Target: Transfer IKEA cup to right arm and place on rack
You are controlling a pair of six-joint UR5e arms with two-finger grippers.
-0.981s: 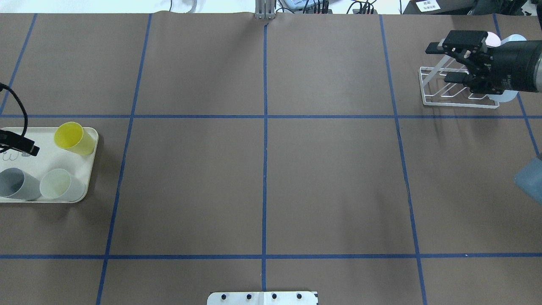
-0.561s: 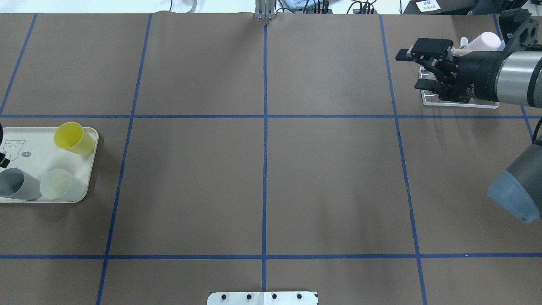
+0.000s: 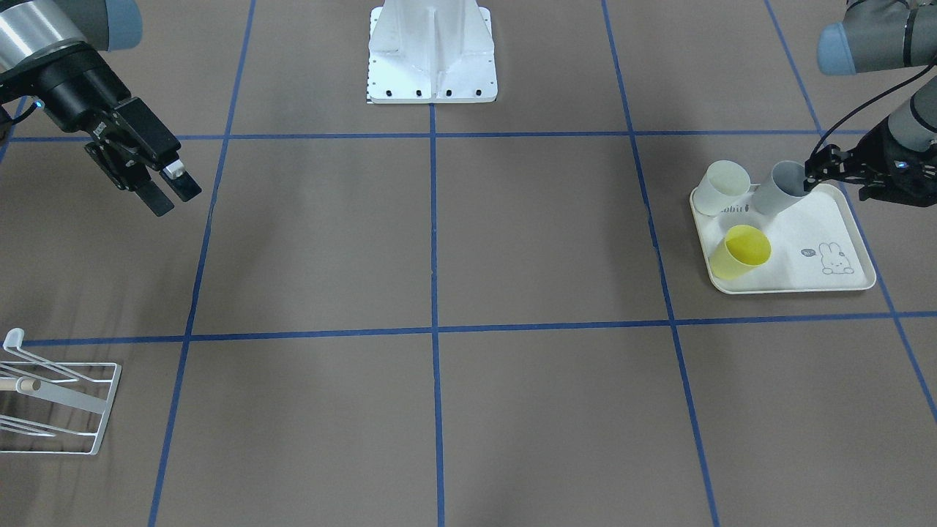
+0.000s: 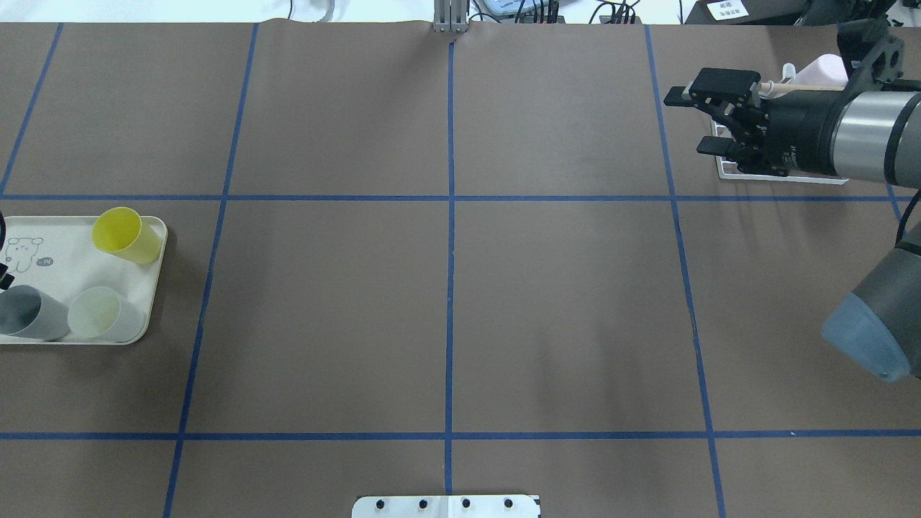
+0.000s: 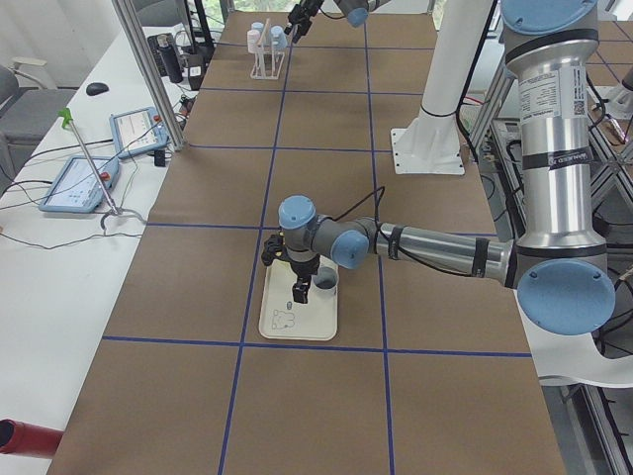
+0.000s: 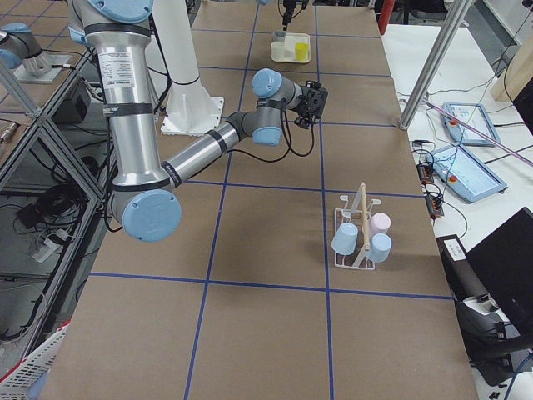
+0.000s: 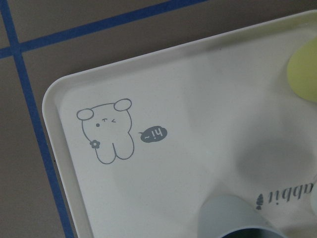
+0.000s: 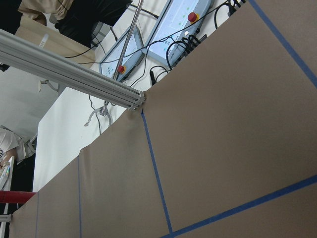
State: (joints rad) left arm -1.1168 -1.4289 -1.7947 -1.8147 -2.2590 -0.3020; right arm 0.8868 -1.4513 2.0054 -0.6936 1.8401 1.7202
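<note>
Now the left gripper [image 3: 816, 170] hovers by the grey cup [image 3: 776, 192], its fingers' spread unclear, while the right gripper [image 4: 685, 123] hangs fingers wide apart, empty, ready to receive.

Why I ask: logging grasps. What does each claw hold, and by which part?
The right claw is open and empty. The left claw is at the rim of the grey cup; whether it grips cannot be told.

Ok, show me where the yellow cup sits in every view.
Front-facing: yellow cup, right side, on the rabbit tray.
Overhead: left edge.
Exterior left: cannot make it out.
Exterior right: top, far end.
Left wrist: right edge.
Right wrist: not in it.
Shared landmark: the rabbit tray under it.
</note>
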